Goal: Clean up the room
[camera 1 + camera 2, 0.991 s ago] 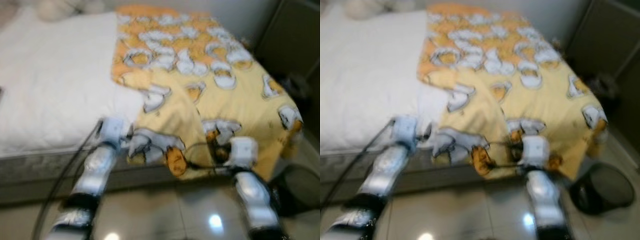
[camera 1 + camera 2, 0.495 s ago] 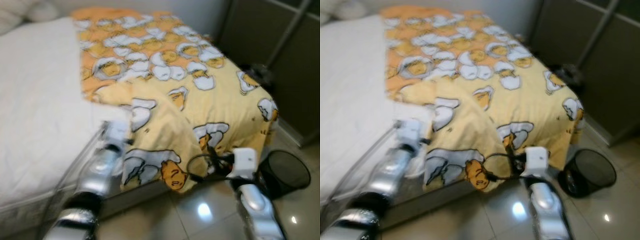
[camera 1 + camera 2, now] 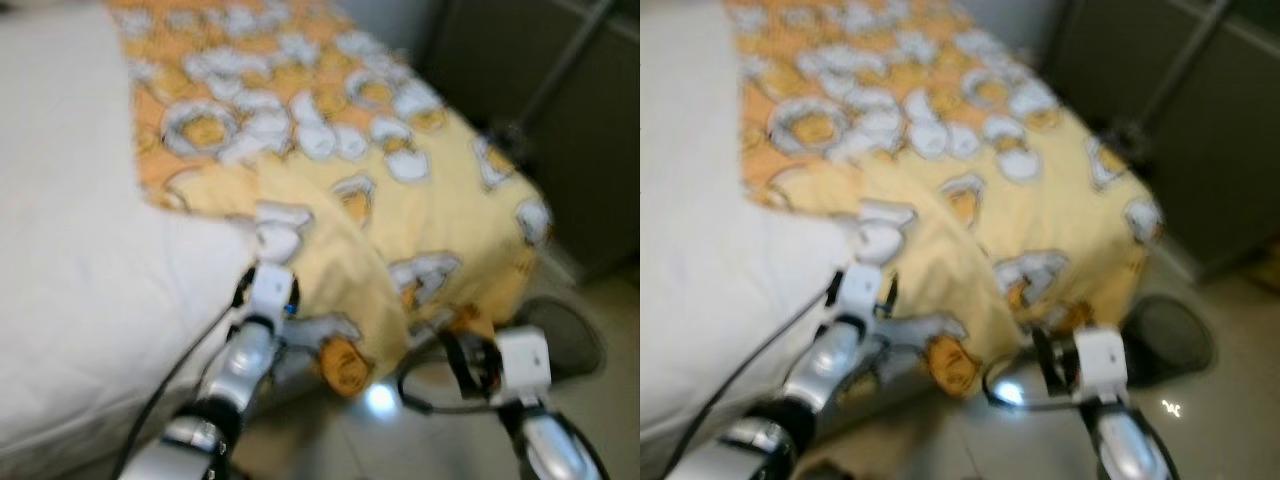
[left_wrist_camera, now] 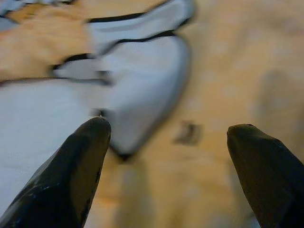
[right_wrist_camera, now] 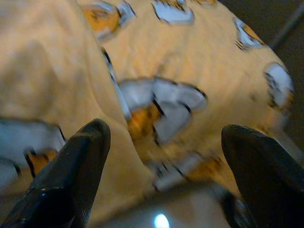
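Whole view is blurry and has swung since a moment ago, so that's my head moving, not the bed. My left arm has pushed further in: my left gripper sits right over the yellow blanket near its folded edge, fingers spread wide, nothing pinched. My right gripper, fingers apart too, hangs over the blanket's hanging corner at about 5 o'clock. The white mattress takes up 9 o'clock. A dark bin stands on the tiled floor at 4 o'clock, just beside the bed's corner, with the dark wardrobe behind it.
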Available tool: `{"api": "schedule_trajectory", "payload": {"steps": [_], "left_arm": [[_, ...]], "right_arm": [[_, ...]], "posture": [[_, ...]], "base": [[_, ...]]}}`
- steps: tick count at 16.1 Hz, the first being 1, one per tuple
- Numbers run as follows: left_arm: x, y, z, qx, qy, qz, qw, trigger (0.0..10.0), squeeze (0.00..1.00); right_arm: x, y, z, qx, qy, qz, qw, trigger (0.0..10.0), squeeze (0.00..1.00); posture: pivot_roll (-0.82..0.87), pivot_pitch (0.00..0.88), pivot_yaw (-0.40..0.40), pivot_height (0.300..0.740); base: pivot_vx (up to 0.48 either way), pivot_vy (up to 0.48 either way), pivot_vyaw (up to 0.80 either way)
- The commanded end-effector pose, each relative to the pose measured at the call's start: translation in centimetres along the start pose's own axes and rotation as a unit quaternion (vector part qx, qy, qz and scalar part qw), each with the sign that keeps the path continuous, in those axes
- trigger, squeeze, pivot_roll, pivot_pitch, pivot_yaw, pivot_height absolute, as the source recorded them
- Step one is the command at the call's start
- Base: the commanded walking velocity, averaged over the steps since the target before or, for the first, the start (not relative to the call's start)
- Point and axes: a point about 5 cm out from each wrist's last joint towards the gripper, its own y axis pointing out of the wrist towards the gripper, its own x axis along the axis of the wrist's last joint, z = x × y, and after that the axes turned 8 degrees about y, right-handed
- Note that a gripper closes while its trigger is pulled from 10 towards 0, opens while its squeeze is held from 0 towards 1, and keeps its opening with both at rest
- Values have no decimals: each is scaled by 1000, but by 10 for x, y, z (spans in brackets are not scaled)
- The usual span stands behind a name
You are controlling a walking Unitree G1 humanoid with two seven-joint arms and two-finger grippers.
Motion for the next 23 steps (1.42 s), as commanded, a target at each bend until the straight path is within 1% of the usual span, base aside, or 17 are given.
{"api": "schedule_trajectory", "payload": {"steps": [1,2,4,5,6,7,10,11,12,13,14,15,16,18,20,22,23], "left_arm": [[2,1,-2,13,0,-1,1000,10000,0],[-1,-1,-2,22,-10,6,1000,10000,0],[-14,-5,4,57,0,40,998,10000,0],[-20,-6,15,96,-2,54,994,10000,0],[-21,-6,26,132,-1,52,990,10000,0],[-23,-7,32,152,-19,60,986,10000,0],[-23,-5,29,149,-33,74,986,10000,0],[-28,-6,25,134,-48,99,985,10000,0],[-31,-7,10,83,-83,115,986,10000,0],[-31,-8,2,57,-80,121,988,10000,0],[-35,-10,-3,37,-85,140,986,10000,0],[-37,-10,-5,30,-88,147,985,10000,0],[-43,-12,2,39,-64,169,983,0,0],[-48,-8,22,66,-61,190,978,0,0],[-46,-4,32,73,-63,191,977,0,0],[-44,-2,34,57,-64,190,978,0,0],[-44,-2,32,46,-59,192,979,0,0]], "right_arm": [[6,-2,-4,-6,-6,-1,1000,10000,0],[8,-7,-3,-4,-5,2,1000,10000,0],[6,-15,-3,-2,-5,22,1000,10000,0],[4,-19,-4,-1,-9,31,999,10000,0],[1,-24,-5,-1,-11,40,999,10000,0],[0,-30,-6,-1,-12,47,999,10000,0],[-3,-34,-5,2,-13,60,998,10000,0],[-4,-34,-3,5,-12,65,998,10000,0],[-4,-34,-1,7,-11,69,998,10000,0],[-4,-34,-1,7,-11,70,997,10000,0],[-4,-33,-1,6,-10,71,997,10000,0],[-4,-33,-1,6,-10,72,997,10000,0],[-4,-31,-2,1,-8,72,997,10000,0],[-4,-28,0,-5,-1,71,997,10000,0],[-5,-26,1,-9,4,71,997,10000,0],[-4,-24,0,-17,9,69,997,10000,0],[-4,-24,0,-18,9,68,997,10000,0]], "posture": [[-179,162,-177,740],[-186,183,-190,740],[-192,199,-199,740],[-193,205,-201,740],[-193,214,-202,740],[-190,221,-205,740],[-184,230,-209,740],[-186,229,-206,740],[-186,230,-204,740],[-188,231,-202,740],[-187,234,-198,740],[-187,234,-198,740],[-189,235,-195,740],[-182,229,-182,740],[-180,221,-172,740],[-183,211,-161,740],[-184,210,-158,740]], "base": [[0,0,0],[0,0,0],[0,0,0],[0,0,0],[0,0,0],[0,0,0],[0,0,0],[0,0,0],[0,0,0],[0,0,0],[0,0,0],[0,0,0],[0,0,0],[0,0,0],[0,0,0],[0,0,0],[0,0,0]]}}
